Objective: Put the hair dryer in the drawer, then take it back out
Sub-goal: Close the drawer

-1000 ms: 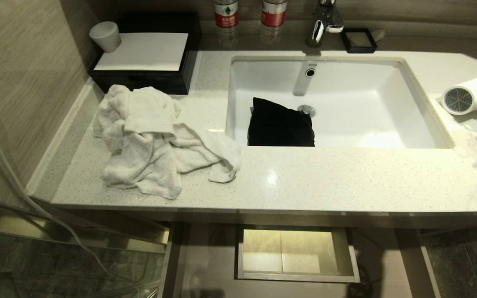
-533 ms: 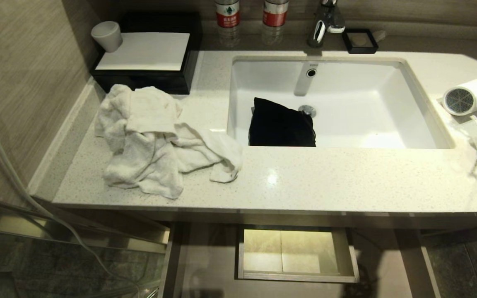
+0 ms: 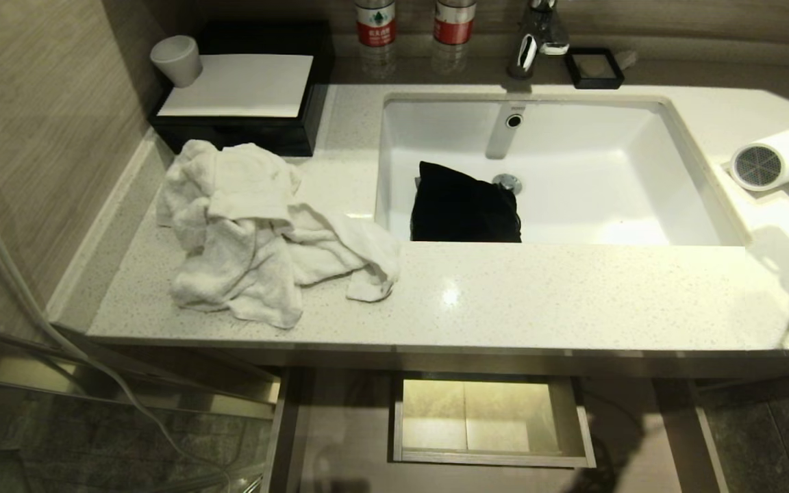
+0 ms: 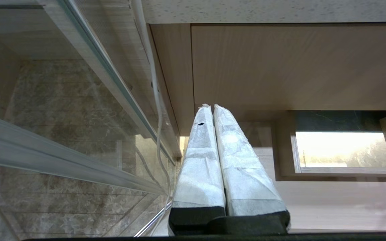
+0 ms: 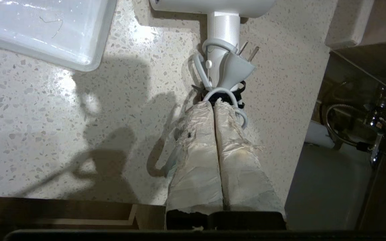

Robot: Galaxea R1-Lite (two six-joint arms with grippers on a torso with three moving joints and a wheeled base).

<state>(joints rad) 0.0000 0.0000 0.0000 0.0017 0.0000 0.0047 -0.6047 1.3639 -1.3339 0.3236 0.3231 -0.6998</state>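
While hair dryer [image 5: 221, 50] lies on counter [image 5: 45, 110], right jaws pressed together just short of handle.

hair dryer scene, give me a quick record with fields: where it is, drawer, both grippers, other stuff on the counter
hair dryer: white hair dryer lies on the counter, right of the sink, not in the drawer
drawer: drawer open below the counter, nothing seen inside
right gripper: right gripper shut, tips at the bundled cord near the dryer's handle; whether it grips the cord is unclear
left gripper: left gripper shut, parked low by the cabinet
other: white towel, black pouch in sink
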